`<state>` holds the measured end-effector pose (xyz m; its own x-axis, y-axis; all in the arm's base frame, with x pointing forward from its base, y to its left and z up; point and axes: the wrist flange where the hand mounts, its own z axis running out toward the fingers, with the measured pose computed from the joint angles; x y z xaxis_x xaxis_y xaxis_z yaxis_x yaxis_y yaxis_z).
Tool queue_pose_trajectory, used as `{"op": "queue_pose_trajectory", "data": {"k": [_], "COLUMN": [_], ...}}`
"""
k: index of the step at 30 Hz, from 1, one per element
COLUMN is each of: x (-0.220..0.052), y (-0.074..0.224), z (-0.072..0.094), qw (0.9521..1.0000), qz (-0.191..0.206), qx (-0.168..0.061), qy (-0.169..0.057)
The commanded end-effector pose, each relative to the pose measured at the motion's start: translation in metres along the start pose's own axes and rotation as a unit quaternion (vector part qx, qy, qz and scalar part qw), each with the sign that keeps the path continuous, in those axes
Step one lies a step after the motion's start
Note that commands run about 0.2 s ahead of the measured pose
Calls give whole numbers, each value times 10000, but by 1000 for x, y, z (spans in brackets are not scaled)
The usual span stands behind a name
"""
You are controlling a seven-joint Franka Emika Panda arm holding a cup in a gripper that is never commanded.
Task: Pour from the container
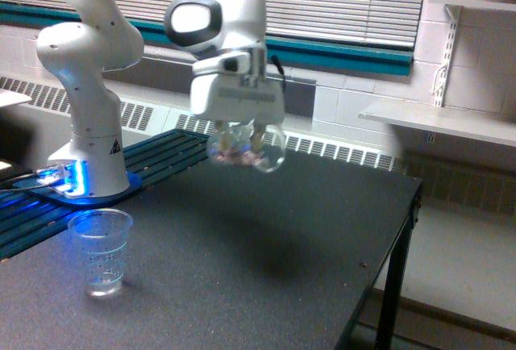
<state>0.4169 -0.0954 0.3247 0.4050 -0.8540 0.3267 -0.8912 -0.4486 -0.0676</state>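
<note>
We see the pincer [240,136] closed on the tumbler [246,150], holding it in the air above the dark counter [274,237], around its middle. The tumbler looks tilted, with small pinkish bits inside. A taller clear cup [101,252] stands upright on the counter near the arm's base [89,177], well apart from the tumbler.

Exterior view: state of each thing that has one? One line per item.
end effector: shut on the tumbler, held in the air above the table.
tumbler: clear, gripped from the side, holding small reddish and pale bits; blurred, so its tilt is hard to tell.
tapered cup: upright on the table at the exterior view's left, near the arm's base; looks empty.
table: dark top, no spill visible.
</note>
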Motion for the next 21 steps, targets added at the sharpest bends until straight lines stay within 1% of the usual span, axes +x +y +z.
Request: {"op": "queue_pose_trajectory", "data": {"k": [1, 3, 6, 9, 18, 21], "x": [5, 4, 6, 7, 11, 12], "y": [27, 34, 44, 53, 76, 84], "z": [12, 16, 20, 23, 28, 29], "qw": [9982, 9972, 9958, 9942, 9875, 9850], "qz": [532, 625, 767, 853, 1185, 1281], "qx": [-267, -407, -497, -645, -1038, -1154], "qy": [-68, -27, -75, -75, 25, -4]}}
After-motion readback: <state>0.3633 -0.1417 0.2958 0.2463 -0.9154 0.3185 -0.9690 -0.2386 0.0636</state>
